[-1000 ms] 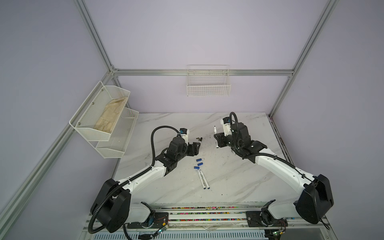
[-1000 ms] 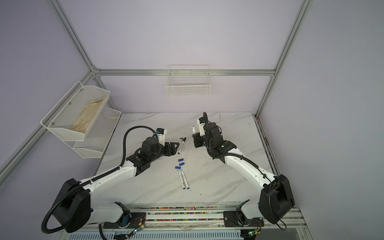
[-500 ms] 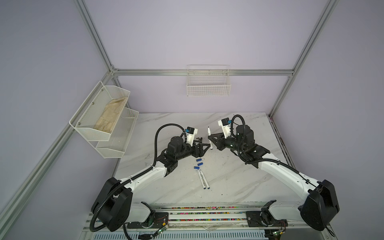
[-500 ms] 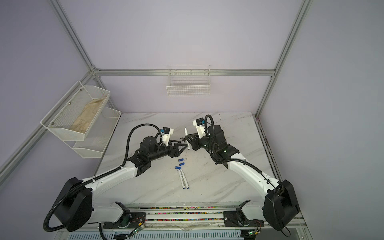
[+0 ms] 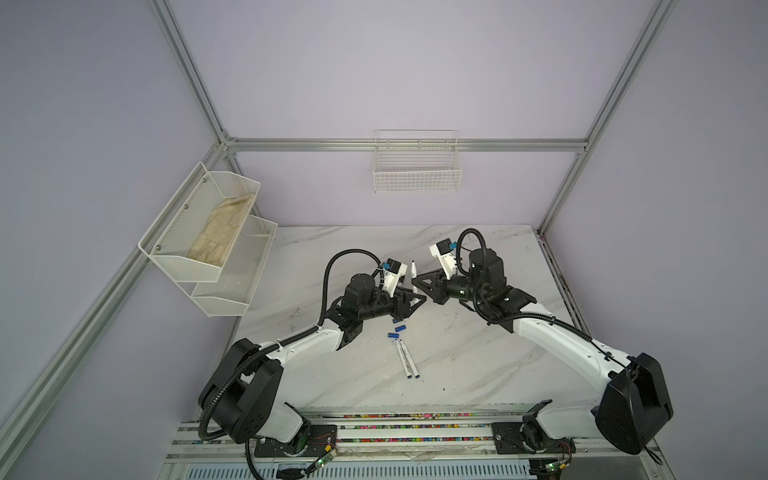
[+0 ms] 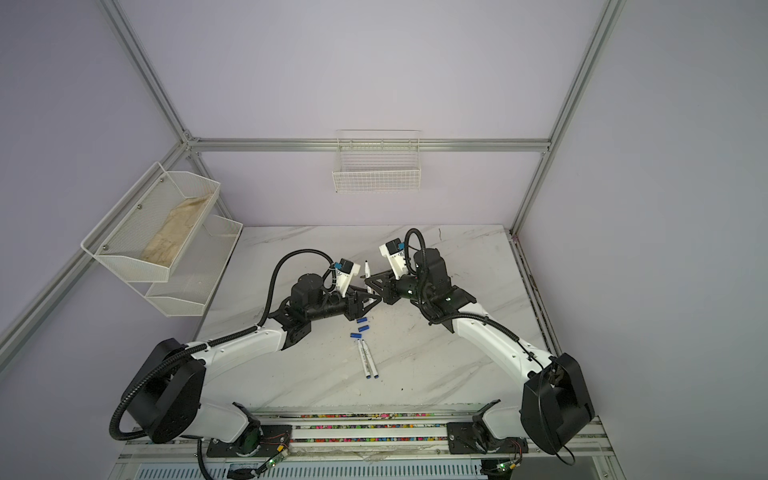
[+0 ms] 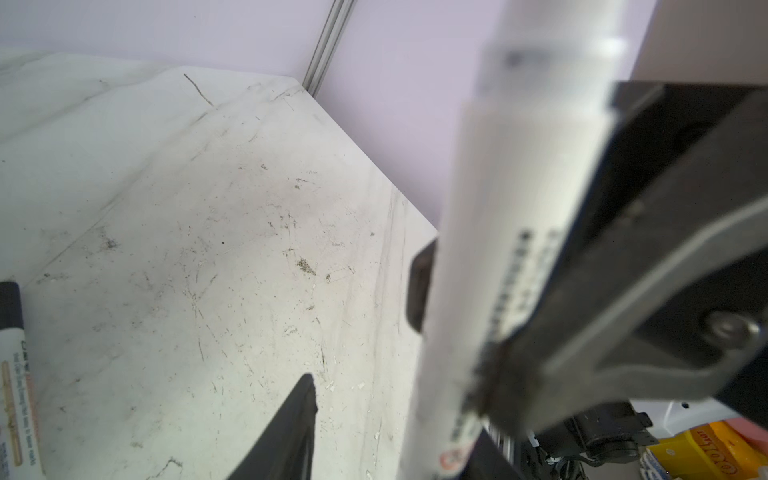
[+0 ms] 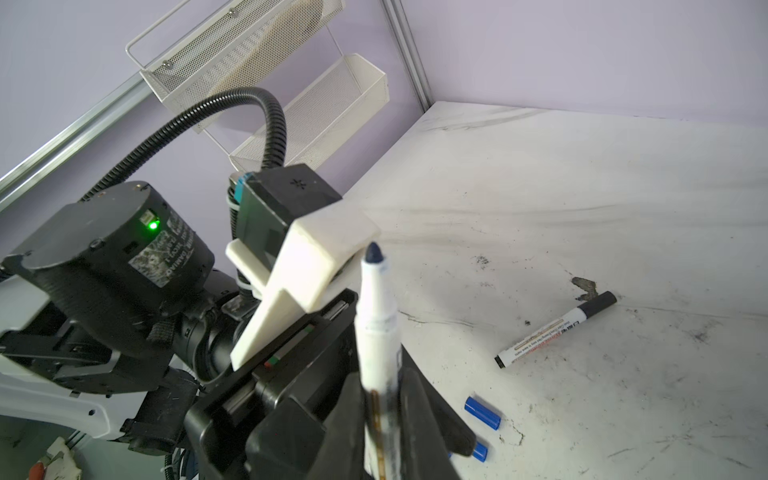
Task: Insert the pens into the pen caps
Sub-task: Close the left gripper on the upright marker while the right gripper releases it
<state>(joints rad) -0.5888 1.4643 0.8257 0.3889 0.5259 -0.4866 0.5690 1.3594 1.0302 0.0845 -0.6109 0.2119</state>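
Note:
My right gripper (image 8: 382,386) is shut on a white pen (image 8: 376,316), held upright above the table with its dark blue tip uppermost; both top views show that pen (image 5: 414,268) (image 6: 367,268). My left gripper (image 5: 417,299) meets it from the left, open, fingers straddling the barrel (image 7: 498,249). One finger (image 7: 301,407) stands clear of it. A black-ended pen (image 8: 552,330) lies alone. Three blue pen caps (image 5: 398,328) (image 6: 362,327) lie under the grippers. Two pens (image 5: 405,365) lie side by side nearer the front.
A two-tier mesh shelf (image 5: 208,232) with a cloth hangs on the left wall over the table's left edge. A wire basket (image 5: 417,166) hangs on the back wall. Aluminium posts stand at the back corners. The marble table (image 5: 478,365) ends at a rail in front.
Both grippers have lifted and come together over the middle. The right one has moved its pen left. The left one's jaws have narrowed around that pen.

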